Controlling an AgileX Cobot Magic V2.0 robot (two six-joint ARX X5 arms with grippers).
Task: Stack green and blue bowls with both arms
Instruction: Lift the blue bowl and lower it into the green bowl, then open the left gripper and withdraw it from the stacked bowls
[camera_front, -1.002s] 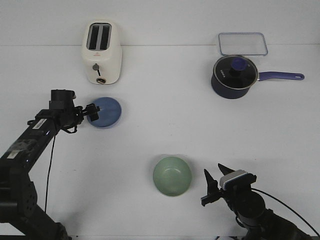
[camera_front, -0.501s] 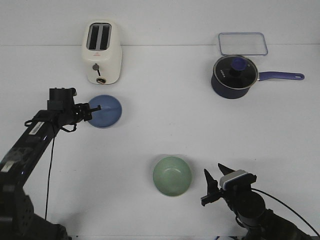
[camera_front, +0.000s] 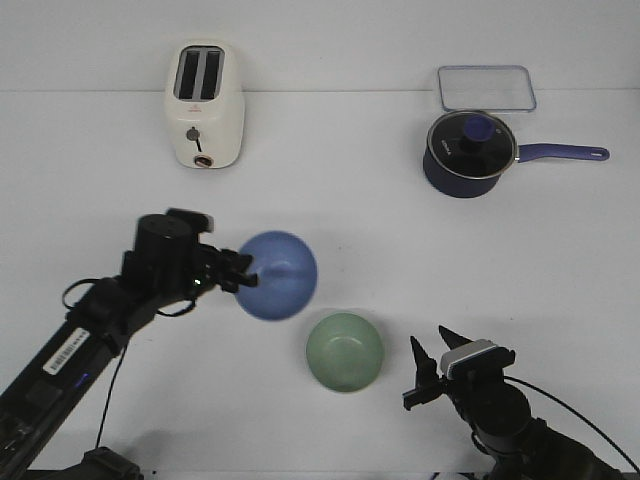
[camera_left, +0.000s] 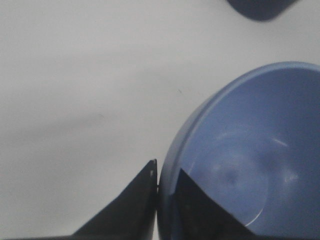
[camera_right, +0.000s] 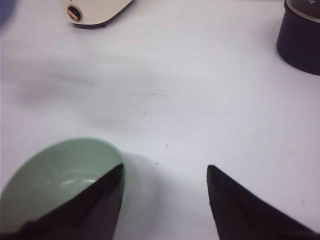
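Observation:
My left gripper (camera_front: 243, 274) is shut on the rim of the periwinkle blue bowl (camera_front: 280, 275) and holds it tilted in the air, up and to the left of the green bowl. In the left wrist view one finger is outside the blue bowl's (camera_left: 250, 160) rim and one inside, the gripper (camera_left: 167, 172) pinching the wall. The pale green bowl (camera_front: 345, 351) sits upright on the white table near the front. My right gripper (camera_front: 430, 355) is open and empty just right of it; in the right wrist view the green bowl (camera_right: 55, 180) lies partly behind one finger of the gripper (camera_right: 165, 172).
A cream toaster (camera_front: 204, 104) stands at the back left. A dark navy saucepan (camera_front: 468, 153) with a glass lid and long handle stands at the back right, with a clear lidded container (camera_front: 485, 87) behind it.
My left gripper has lifted the blue bowl from its spot in front of the toaster and carried it right and toward the front, close to the green bowl. The right arm has not moved.

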